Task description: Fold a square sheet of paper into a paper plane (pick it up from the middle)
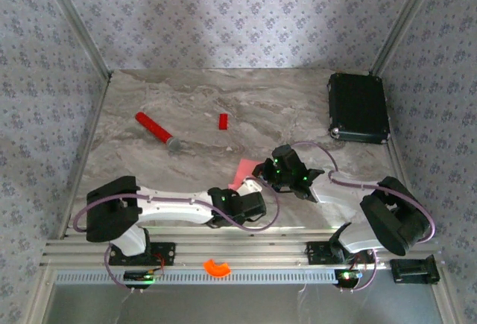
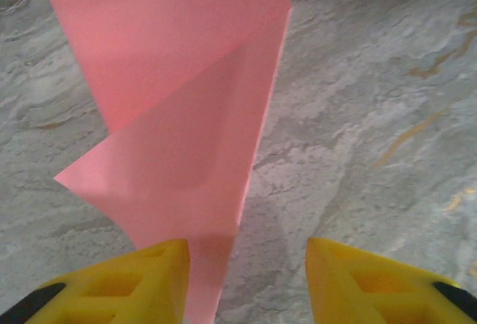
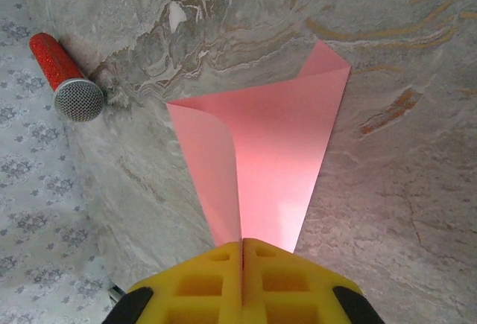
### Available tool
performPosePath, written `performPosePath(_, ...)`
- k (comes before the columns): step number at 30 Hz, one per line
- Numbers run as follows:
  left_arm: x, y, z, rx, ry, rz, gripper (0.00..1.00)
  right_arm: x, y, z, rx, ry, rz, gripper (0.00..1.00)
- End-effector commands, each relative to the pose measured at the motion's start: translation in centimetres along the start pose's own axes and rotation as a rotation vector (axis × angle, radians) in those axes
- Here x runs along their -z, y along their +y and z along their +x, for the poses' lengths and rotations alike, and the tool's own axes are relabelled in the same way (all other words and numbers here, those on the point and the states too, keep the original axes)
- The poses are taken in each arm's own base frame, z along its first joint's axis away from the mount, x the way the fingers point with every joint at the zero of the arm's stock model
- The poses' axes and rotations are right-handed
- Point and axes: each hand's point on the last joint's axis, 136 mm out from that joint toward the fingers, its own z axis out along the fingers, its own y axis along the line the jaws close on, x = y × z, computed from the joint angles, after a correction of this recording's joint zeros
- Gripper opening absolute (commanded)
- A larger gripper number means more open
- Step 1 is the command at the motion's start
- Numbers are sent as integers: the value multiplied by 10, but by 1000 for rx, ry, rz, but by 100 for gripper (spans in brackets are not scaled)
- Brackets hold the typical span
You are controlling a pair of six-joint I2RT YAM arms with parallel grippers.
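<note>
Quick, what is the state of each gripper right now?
Left gripper: open, the pink paper passes between its fingers, not clamped.
Right gripper: closed, holding the pink paper.

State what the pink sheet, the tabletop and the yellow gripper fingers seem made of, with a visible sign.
Pink sheet: thin paper, faint sheen; it curls and keeps sharp creases. Tabletop: marble-look, grey veining, possibly printed laminate. Yellow gripper fingers: likely moulded plastic, with recessed cells.

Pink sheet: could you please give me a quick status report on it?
Right gripper shut on the pink sheet, partly folded. Left gripper open, sheet's edge between its jaws. Red stick lies apart, nothing blocking.
</note>
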Motion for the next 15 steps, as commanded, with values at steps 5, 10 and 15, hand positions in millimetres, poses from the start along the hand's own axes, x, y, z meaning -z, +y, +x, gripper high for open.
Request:
performPosePath(5, -1, 11, 2, -45, 6, -125, 35, 4, 2, -1, -11, -13, -3, 0)
performPosePath(10, -2, 14, 5, -56, 14, -151, 31, 4, 4, -1, -11, -12, -9, 0)
performPosePath(15, 1, 17, 3, -54, 1, -162, 20, 4, 5, -1, -10, -13, -11, 0)
